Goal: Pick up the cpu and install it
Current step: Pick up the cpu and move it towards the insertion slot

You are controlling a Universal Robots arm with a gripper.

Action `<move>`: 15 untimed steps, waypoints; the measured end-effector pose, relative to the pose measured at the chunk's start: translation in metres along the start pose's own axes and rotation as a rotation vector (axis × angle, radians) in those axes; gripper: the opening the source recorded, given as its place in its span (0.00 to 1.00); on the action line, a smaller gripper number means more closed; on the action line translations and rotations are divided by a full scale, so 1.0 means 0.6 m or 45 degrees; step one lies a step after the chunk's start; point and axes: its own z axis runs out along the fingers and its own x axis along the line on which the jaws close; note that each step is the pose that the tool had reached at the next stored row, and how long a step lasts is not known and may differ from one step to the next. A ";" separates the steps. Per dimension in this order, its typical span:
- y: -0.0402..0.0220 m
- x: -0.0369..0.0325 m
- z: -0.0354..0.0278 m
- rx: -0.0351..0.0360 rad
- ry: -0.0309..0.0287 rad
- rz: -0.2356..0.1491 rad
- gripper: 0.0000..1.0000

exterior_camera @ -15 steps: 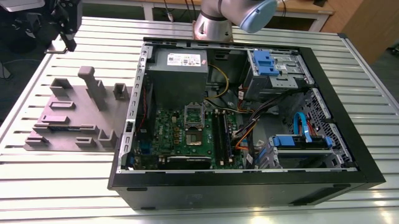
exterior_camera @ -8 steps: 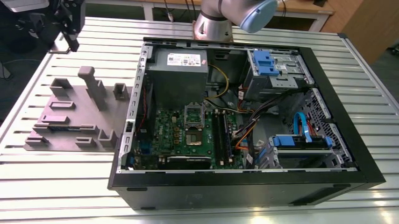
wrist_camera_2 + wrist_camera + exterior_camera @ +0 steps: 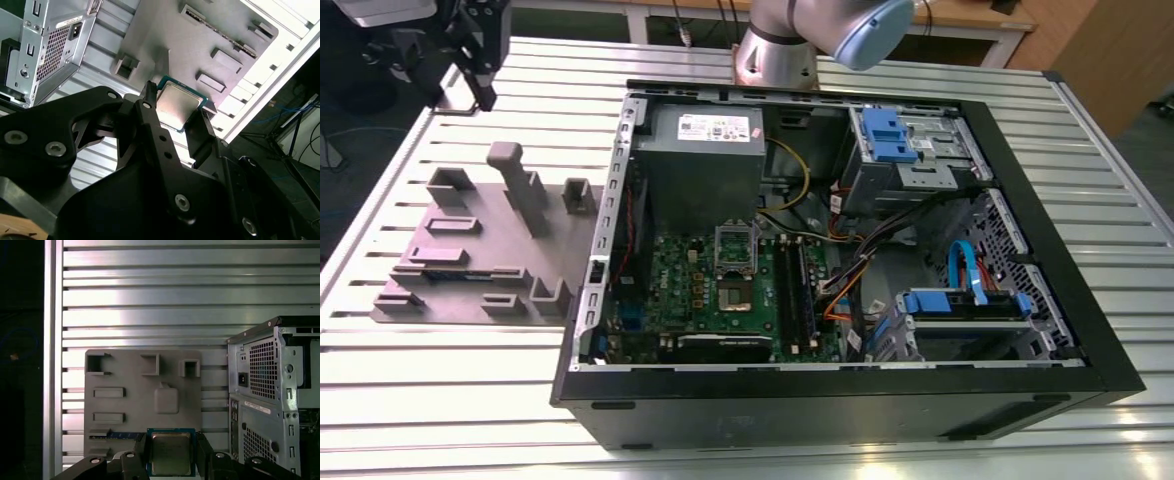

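Silver-grey metal top, green rim | we see the cpu [image 3: 176,104] clamped by two opposite edges in the pincer [image 3: 171,442], aloft near the grey tray [image 3: 142,390] | we judge it light, stiff, underside delicate; edge hold suits

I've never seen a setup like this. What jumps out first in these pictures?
The big open computer case lying on the slatted metal table, its green motherboard exposed, dominates the exterior view. In both wrist views, the black gripper pinches the cpu, a small silver square, with a grey holder plate beyond it.
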 end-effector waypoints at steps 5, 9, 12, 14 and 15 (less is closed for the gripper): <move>0.000 -0.006 0.000 0.0000 0.0001 0.000 0.47; 0.000 -0.011 0.000 0.0000 -0.0001 0.000 0.47; 0.000 -0.015 0.000 0.0000 0.0000 0.000 0.47; 0.001 -0.017 0.000 0.0000 0.0000 0.000 0.47; 0.001 -0.018 0.000 0.0001 0.0001 0.000 0.47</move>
